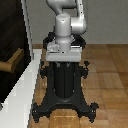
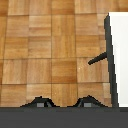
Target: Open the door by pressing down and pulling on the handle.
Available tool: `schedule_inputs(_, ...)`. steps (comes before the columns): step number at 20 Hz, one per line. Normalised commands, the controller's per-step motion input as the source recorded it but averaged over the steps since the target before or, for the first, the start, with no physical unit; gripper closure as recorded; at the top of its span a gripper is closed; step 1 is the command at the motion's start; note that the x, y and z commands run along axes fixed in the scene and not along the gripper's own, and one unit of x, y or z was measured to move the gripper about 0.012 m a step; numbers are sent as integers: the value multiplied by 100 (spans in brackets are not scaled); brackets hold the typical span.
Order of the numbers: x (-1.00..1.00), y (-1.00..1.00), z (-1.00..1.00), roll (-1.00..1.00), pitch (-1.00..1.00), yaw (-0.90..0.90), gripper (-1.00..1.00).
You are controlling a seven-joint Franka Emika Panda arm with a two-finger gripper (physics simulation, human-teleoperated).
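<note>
The door (image 1: 11, 30) is a tall dark panel with a pale frame edge at the exterior view's left. Its tan handle (image 1: 10, 63) sticks out of the panel at about mid-height. In the wrist view the door's dark face (image 2: 111, 65) runs as a thin strip beside a white frame surface (image 2: 120, 55), and the handle (image 2: 97, 59) shows as a short dark bar jutting from it over the floor. My gripper (image 2: 63, 103) is open, its two fingertips (image 2: 39, 103) far apart and holding nothing. It hangs high, well away from the handle, and is in front of the pedestal's upper part in the exterior view.
The black robot pedestal (image 1: 65, 85) with spreading feet stands in the middle of the wooden parquet floor (image 1: 107, 75). A pale sill (image 1: 25, 87) runs along the foot of the door, close to the pedestal's feet.
</note>
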Motion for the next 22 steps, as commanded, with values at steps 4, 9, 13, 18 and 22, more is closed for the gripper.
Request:
schedule_inputs(4, 0, 0, 0, 0, 0, 0, -100)
schedule_inputs(9, 0, 0, 0, 0, 0, 0, -100)
schedule_inputs(13, 0, 0, 25, 0, 0, 0, -100)
schedule_inputs(18, 0, 0, 80, 0, 0, 0, -100)
schedule_inputs(22, 0, 0, 75, 0, 0, 0, -100)
